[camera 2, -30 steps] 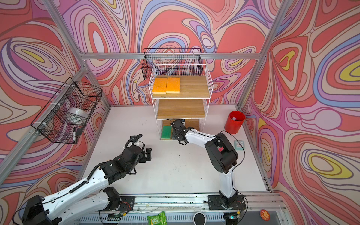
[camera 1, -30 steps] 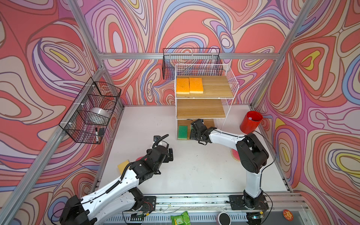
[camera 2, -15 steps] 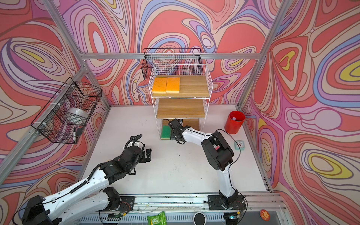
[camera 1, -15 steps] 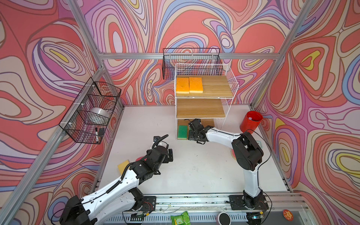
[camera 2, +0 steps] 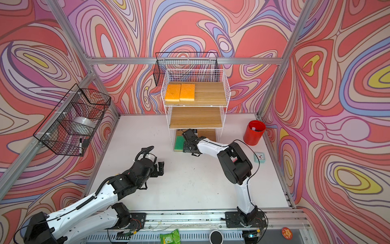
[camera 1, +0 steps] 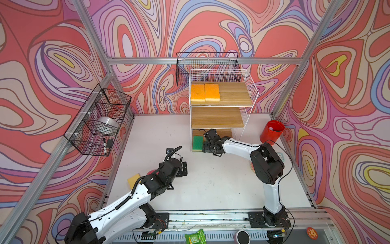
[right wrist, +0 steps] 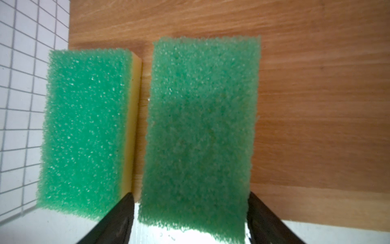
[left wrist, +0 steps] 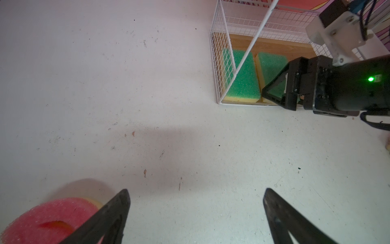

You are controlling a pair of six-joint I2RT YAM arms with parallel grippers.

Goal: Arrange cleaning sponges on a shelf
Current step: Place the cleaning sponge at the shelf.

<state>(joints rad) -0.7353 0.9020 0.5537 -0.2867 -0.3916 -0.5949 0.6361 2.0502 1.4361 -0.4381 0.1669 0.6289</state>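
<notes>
Right gripper [right wrist: 190,194], jaws parted loosely around a green sponge [right wrist: 200,118] on the shelf's bottom board [right wrist: 316,84], seems mid-release (left gripper [left wrist: 196,190] hangs wide, empty); next, back straight out.

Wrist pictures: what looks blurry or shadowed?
Right wrist view: the right end effector's fingers are out of focus, the green sponge between them slightly soft. Left wrist view: a broad soft shadow crosses the table; the left end effector's fingers blur too.

Red cup [camera 2: 251,138] near mint clock [camera 2: 260,157]
</notes>
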